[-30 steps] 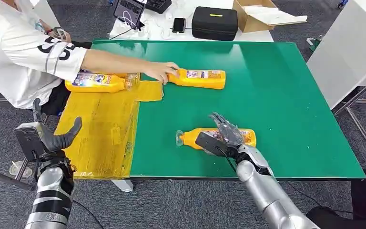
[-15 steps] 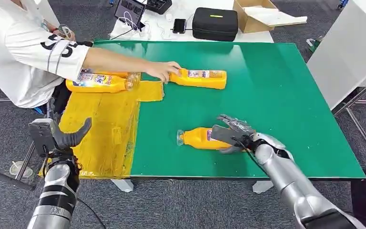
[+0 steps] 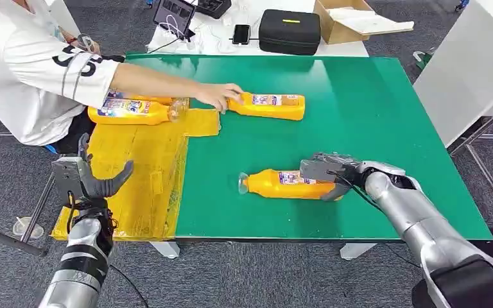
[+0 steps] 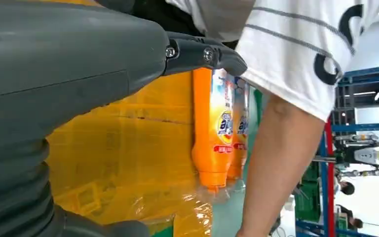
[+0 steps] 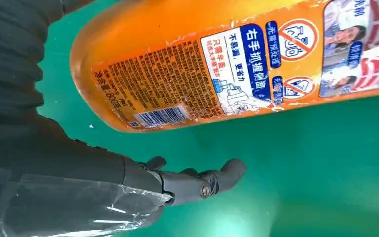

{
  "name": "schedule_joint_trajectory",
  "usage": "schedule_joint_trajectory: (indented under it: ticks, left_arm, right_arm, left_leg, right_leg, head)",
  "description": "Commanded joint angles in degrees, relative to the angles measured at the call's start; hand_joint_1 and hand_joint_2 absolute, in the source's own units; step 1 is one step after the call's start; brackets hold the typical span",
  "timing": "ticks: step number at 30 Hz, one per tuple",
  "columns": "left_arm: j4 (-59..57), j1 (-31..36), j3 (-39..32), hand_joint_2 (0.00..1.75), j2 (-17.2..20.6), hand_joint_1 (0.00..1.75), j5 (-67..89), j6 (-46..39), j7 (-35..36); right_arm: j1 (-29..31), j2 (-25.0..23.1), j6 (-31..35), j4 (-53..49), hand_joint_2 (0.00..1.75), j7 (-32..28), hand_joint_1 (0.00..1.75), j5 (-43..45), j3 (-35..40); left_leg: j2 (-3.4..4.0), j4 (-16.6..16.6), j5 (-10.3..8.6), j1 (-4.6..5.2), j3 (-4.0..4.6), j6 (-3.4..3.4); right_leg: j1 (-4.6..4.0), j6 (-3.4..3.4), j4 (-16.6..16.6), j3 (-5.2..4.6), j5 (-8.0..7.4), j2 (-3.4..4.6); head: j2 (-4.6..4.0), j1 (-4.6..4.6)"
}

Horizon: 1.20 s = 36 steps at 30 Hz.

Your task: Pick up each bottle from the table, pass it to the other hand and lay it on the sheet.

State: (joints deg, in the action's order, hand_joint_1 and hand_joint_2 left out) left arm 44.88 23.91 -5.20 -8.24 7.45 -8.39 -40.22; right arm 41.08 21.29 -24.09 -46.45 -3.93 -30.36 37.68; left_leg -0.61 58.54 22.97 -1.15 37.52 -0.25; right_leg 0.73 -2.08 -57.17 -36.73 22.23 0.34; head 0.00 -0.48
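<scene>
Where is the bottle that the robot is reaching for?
In the head view, the bottle lies on the green table near its front edge, at the right hand.

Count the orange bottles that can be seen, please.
4. Two lie side by side on the yellow sheet: one in front, another mostly hidden behind it. One lies under the person's hand, one at the right robot hand.

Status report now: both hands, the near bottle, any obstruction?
Right hand around near orange bottle, not lifted. Left hand open, beside yellow sheet. Person's hand on far bottle.
</scene>
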Motion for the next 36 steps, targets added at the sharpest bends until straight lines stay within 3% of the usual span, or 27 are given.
schedule_joint_trajectory:
  ticks: [1, 4, 8, 9, 10, 12, 18, 20, 21, 22, 23, 28, 34, 36]
  left_arm:
    - [-6.07, 3.25, -0.57, 1.75, -0.04, 0.00, -0.03, 0.28, 0.22]
    - [-5.57, 3.17, -0.98, 1.75, -0.76, 0.00, -0.74, 0.92, 0.22]
    - [-8.02, 4.28, -0.62, 1.75, -1.73, 0.00, -1.13, 1.93, 0.22]
    - [-8.17, 4.45, -0.45, 1.75, -1.95, 0.00, -1.27, 2.25, 0.22]
    - [-8.28, 4.44, 0.02, 1.75, -2.08, 0.00, -0.99, 1.85, 0.22]
    - [-9.85, 5.08, 0.45, 1.75, -2.32, 0.00, -0.97, 2.21, 0.22]
    - [-11.47, 5.38, 1.02, 1.75, -3.18, 0.00, -1.41, 2.96, 0.22]
    - [-11.64, 5.50, 1.25, 1.75, -3.30, 0.00, -1.45, 3.05, 0.22]
    - [-11.70, 5.54, 1.24, 1.75, -3.26, 0.00, -1.44, 3.03, 0.22]
    - [-11.86, 5.75, 1.22, 1.75, -3.27, 0.00, -1.58, 2.96, 0.22]
    - [-11.88, 5.79, 1.27, 1.75, -3.25, 0.00, -1.60, 3.09, 0.22]
    - [-9.90, 4.96, 1.18, 1.75, -3.04, 0.00, -2.40, 3.77, 0.22]
    - [-9.50, 4.60, 1.16, 1.75, -2.86, 0.00, -2.61, 4.08, 0.22]
    - [-8.88, 4.16, 0.34, 1.75, -2.82, 0.00, -3.80, 5.24, 0.22]
  right_arm:
    - [4.41, 0.40, -0.68, 5.08, 1.75, 0.08, 0.00, 0.37, 6.14]
    - [6.22, -0.01, -1.86, 6.27, 1.75, 0.49, 0.09, 2.01, 10.60]
    - [6.12, -2.74, -3.14, 10.18, 1.75, -0.23, 0.93, 3.62, 13.92]
    - [5.71, -3.24, -2.67, 11.27, 1.75, -0.62, 1.27, 4.15, 14.29]
    - [5.45, -3.67, -2.24, 12.56, 1.75, -0.92, 1.33, 4.39, 15.27]
    - [4.69, -4.32, -1.48, 14.56, 1.75, -0.99, 1.22, 4.46, 16.51]
    - [1.81, -7.42, 0.94, 17.53, 1.75, -1.19, 1.29, 3.58, 19.19]
    - [1.30, -8.79, 1.91, 18.59, 1.75, -1.09, 1.55, 3.09, 19.99]
    - [1.16, -8.88, 2.00, 18.61, 1.75, -1.09, 1.55, 3.07, 20.04]
    - [1.17, -9.22, 3.00, 19.13, 1.75, -1.24, 1.73, 3.20, 19.91]
    - [1.09, -9.33, 3.12, 19.24, 1.75, -1.30, 1.75, 3.26, 19.90]
    - [-0.03, -7.33, 8.32, 15.37, 1.75, -4.95, 1.75, 7.65, 15.19]
    - [-0.72, -6.51, 8.99, 13.36, 1.75, -5.10, 1.75, 8.22, 14.24]
    - [-4.74, -6.45, 17.37, 7.44, 1.75, -8.25, 1.75, 10.98, 7.72]
  left_leg:
    - [0.07, 0.02, 0.12, 0.06, -0.29, 0.09]
    - [0.09, 0.00, 0.06, 0.05, -0.15, 0.06]
    - [0.15, 0.00, 0.13, 0.04, -0.35, 0.08]
    - [0.09, -0.02, 0.07, 0.02, -0.21, 0.05]
    - [0.10, -0.03, 0.07, 0.01, -0.24, 0.05]
    - [0.08, -0.04, 0.08, 0.00, -0.28, 0.05]
    - [0.04, -0.07, 0.05, -0.06, -0.35, 0.02]
    - [0.04, -0.09, 0.06, -0.08, -0.51, 0.02]
    - [0.04, -0.16, 0.07, -0.10, -0.69, 0.03]
    - [0.11, -0.11, 0.09, -0.10, -0.73, 0.02]
    - [0.19, -0.16, 0.12, -0.13, -0.89, 0.00]
    - [0.36, -0.16, 0.26, -0.15, -1.33, -0.06]
    - [0.41, -0.13, 0.26, -0.12, -1.41, -0.04]
    - [0.36, -0.17, 0.23, -0.13, -1.41, -0.03]
  right_leg:
    - [0.02, 0.07, -0.03, 0.28, 0.11, -0.01]
    - [0.02, 0.05, -0.02, 0.13, 0.05, 0.03]
    - [0.00, 0.09, 0.00, 0.33, 0.10, 0.05]
    - [-0.01, 0.06, 0.02, 0.20, 0.04, 0.03]
    - [-0.02, 0.07, 0.03, 0.23, 0.05, 0.03]
    - [-0.04, 0.07, 0.05, 0.28, 0.05, 0.02]
    - [-0.09, 0.06, 0.12, 0.33, 0.02, -0.03]
    - [-0.11, 0.07, 0.15, 0.48, 0.03, -0.04]
    - [-0.14, 0.10, 0.23, 0.66, 0.03, -0.07]
    - [-0.15, 0.10, 0.17, 0.66, 0.03, 0.05]
    - [-0.19, 0.13, 0.23, 0.80, 0.01, 0.13]
    - [-0.20, 0.15, 0.23, 1.11, -0.03, 0.43]
    - [-0.15, 0.17, 0.17, 1.15, -0.04, 0.47]
    - [-0.17, 0.18, 0.22, 1.18, -0.05, 0.41]
  head:
    - [0.00, 0.02]
    - [0.00, 0.00]
    - [0.00, 0.00]
    - [0.00, 0.00]
    - [0.00, 0.00]
    - [0.00, 0.00]
    - [0.02, -0.02]
    - [0.00, 0.00]
    - [0.00, 0.02]
    - [0.00, 0.02]
    - [0.00, 0.02]
    - [0.00, 0.02]
    - [0.00, 0.02]
    - [0.00, 0.00]
